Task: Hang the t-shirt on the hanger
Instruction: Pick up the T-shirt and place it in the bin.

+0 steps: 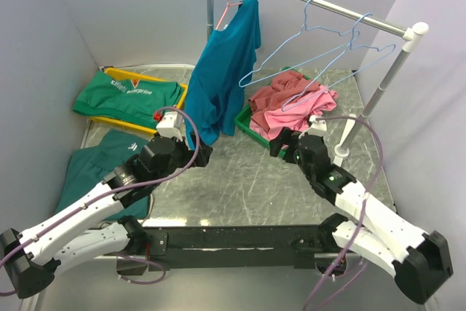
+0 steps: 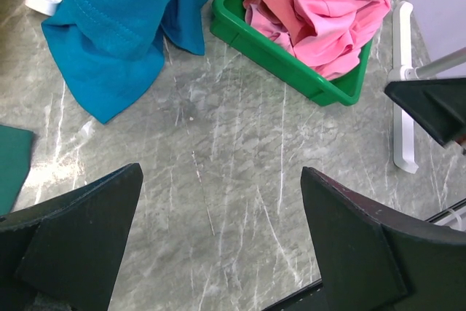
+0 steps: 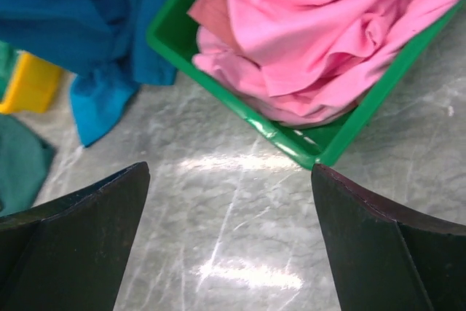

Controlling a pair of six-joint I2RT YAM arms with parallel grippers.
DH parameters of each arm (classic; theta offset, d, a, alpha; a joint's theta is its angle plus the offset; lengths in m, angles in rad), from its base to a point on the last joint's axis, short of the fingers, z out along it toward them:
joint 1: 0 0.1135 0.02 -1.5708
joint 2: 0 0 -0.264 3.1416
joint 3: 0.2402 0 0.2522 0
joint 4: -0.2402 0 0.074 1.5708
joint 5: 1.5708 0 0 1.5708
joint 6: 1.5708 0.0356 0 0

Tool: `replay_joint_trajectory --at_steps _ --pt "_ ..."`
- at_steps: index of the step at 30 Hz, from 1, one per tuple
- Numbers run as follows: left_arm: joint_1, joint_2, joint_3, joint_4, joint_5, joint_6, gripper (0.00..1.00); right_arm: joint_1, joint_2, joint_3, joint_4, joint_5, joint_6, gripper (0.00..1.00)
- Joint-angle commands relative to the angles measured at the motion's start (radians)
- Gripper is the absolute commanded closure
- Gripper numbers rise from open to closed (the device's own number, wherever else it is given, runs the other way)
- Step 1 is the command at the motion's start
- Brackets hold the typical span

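Grey, marble-veined bench [image 1: 247, 180] stands enclosed by plain, pale lavender-grey wall panels [image 1: 44, 34] on the left, rear and right. A metal clothes rail [image 1: 320, 1] with white corner joints runs diagonally across the far side, from upper centre down toward the right wall, carried on upright poles. A white foot [image 2: 404, 129] of its stand lies flat on the bench. Soft, even light fills the enclosure, leaving a bright glare patch [image 3: 247, 274] on the polished surface.
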Motion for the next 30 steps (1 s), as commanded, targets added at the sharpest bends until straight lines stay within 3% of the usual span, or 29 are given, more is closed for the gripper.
replay_joint_trajectory --at_steps 1,12,24,28,30 --pt "-0.003 0.016 0.046 -0.004 -0.016 0.006 0.04 -0.048 0.106 0.079 0.088 0.014 -0.026 0.00" --pt "-0.001 0.013 0.057 -0.034 -0.003 0.003 0.03 -0.166 0.440 0.226 0.239 0.048 -0.019 0.01" --pt "-0.001 0.013 0.056 -0.044 0.001 0.003 0.04 -0.178 0.708 0.313 0.289 0.011 -0.023 0.13" --pt "-0.001 0.020 0.053 -0.041 0.004 -0.003 0.04 -0.178 0.723 0.297 0.303 0.005 -0.016 0.21" --pt "-0.001 0.021 0.053 -0.041 0.004 -0.003 0.04 -0.178 0.713 0.279 0.320 -0.001 -0.012 0.30"
